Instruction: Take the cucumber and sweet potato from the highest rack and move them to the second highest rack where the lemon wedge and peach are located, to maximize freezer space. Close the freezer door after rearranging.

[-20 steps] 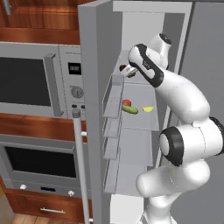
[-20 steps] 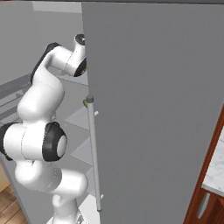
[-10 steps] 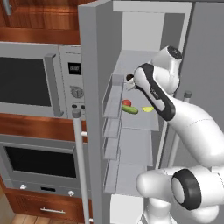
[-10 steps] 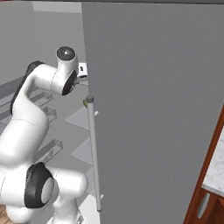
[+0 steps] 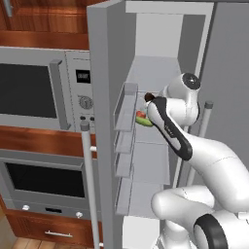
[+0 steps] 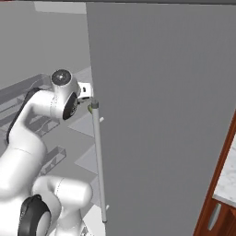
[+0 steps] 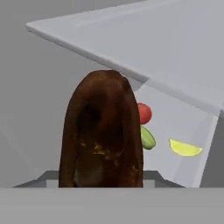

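Note:
My gripper (image 5: 150, 99) is shut on the sweet potato (image 5: 149, 97), in front of the highest rack's edge, still well above the second highest rack (image 5: 146, 132) inside the freezer. In the hand view the brown sweet potato (image 7: 103, 131) stands upright right in front of the camera and hides the fingertips. Beyond it on the second highest rack lie the red peach (image 7: 145, 113), the green cucumber (image 7: 147, 138) and the yellow lemon wedge (image 7: 185, 148). The highest rack (image 7: 131, 39) shows from above as a pale slab. From the left base, the peach (image 5: 141, 115) and cucumber (image 5: 144, 122) sit below the gripper.
The left freezer door (image 5: 97, 121) stands open, with several bins (image 5: 124, 109) on its inside and a long handle (image 5: 90, 185). The right door panel (image 6: 161, 115) with its handle (image 6: 97, 161) stands close beside the arm. A microwave (image 5: 39, 90) and oven (image 5: 44, 180) sit to the left.
The arm has swung from the highest rack down toward the second highest rack, carrying the sweet potato. The elbow has dropped and the hand now points in over the peach and cucumber.

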